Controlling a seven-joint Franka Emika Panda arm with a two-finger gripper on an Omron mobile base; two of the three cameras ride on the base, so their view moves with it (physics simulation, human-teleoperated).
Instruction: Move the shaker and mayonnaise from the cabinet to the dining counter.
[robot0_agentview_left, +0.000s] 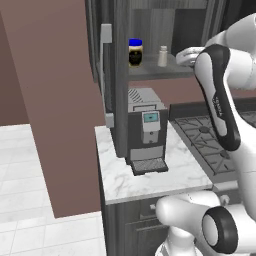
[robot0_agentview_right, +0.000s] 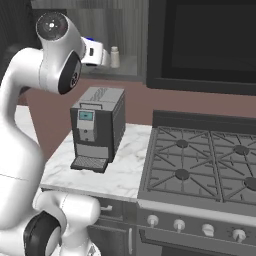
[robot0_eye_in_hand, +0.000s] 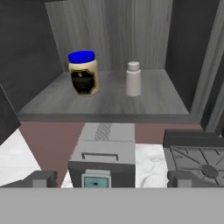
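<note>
The cabinet (robot0_eye_in_hand: 109, 30) stands open, and on its grey shelf (robot0_eye_in_hand: 105, 105) sit the mayonnaise (robot0_eye_in_hand: 83, 73), blue-lidded, at the left and the small pale shaker (robot0_eye_in_hand: 133, 78) to its right, both upright and apart. My gripper (robot0_eye_in_hand: 113, 179) hangs in front of the shelf and short of both, open and empty, its fingertips (robot0_eye_in_hand: 41, 178) set wide. From the left base view the mayonnaise (robot0_agentview_left: 135, 52) and shaker (robot0_agentview_left: 163, 56) stand left of my white hand (robot0_agentview_left: 187, 56). The right base view has the shaker (robot0_agentview_right: 115, 57) just beyond the hand (robot0_agentview_right: 95, 52). The dining counter is out of view.
A coffee machine (robot0_agentview_left: 146, 130) stands on the small marble worktop (robot0_agentview_left: 150, 182) right below the shelf. The cabinet door (robot0_agentview_left: 120, 100) swings out edge-on with its silver handle (robot0_agentview_left: 106, 75). A gas stove (robot0_agentview_right: 200, 170) lies to the right, and a brown wall panel (robot0_agentview_left: 55, 100) to the left.
</note>
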